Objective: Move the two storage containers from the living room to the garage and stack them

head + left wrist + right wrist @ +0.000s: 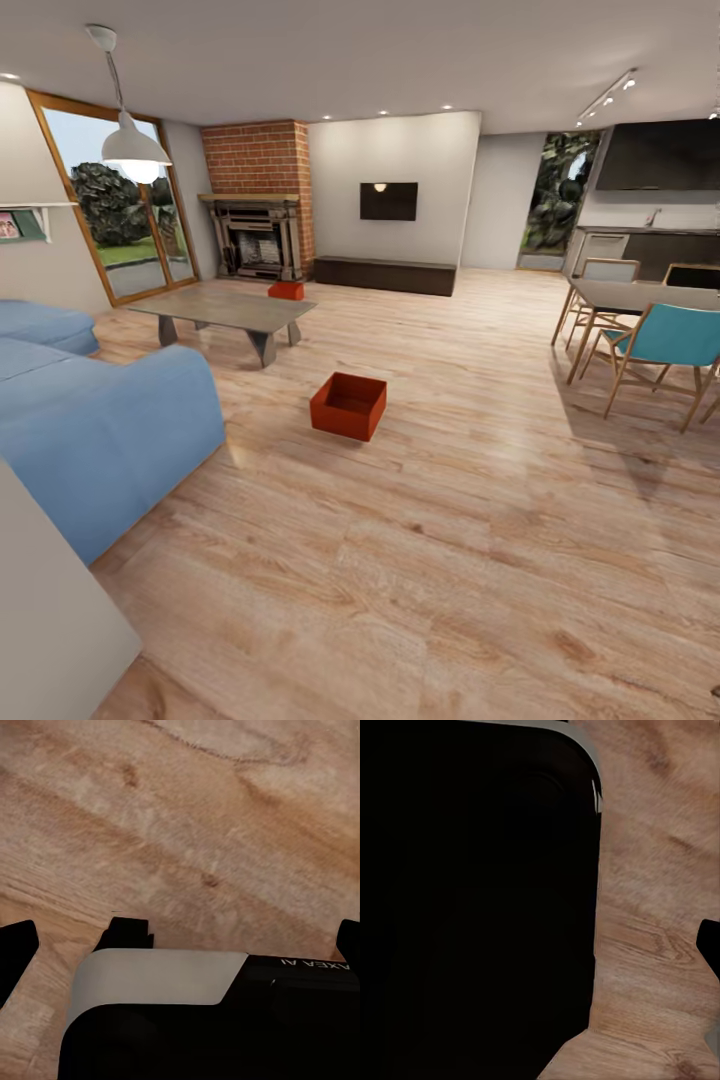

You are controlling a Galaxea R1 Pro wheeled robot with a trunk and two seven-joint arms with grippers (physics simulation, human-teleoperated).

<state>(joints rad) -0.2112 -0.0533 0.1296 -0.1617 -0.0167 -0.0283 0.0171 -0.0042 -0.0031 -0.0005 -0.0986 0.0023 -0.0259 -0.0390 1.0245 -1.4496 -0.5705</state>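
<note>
Sofa (95, 420), blue, fills the left of the head view, with a glass patio door (125, 215) and a pendant lamp (135, 150) beyond it. Next rightward, a low grey coffee worktop (225, 308) stands before the brick fireplace (258, 215).

First storage container (286, 290), red-orange, shows past the far edge of that worktop. Whether it rests on the worktop or on the floor behind it cannot be told from here. Second storage container (348, 405), same colour, open-topped, empty, sits alone on the light wood plank floor (450, 520), mid-room, well apart from the sofa and from the dining side. A wall television (389, 201) hangs beyond it; the dining table (640, 295) and a teal chair (665, 345) are at right.

Left tool: in its wrist view, dark finger tips at both edges of the frame, wide apart, only plank floor and the robot's own body between them, so spread and empty. Right tool: its wrist view is mostly blocked by a dark body of the robot; one dark tip at the edge; state cannot be told.

Judged step: the very start, approach to the first pick-up. Both containers are still in the living room; no garage in sight. Next move calls for driving forward to the nearer container, squaring up to it, then lowering both arms to take opposite walls.
</note>
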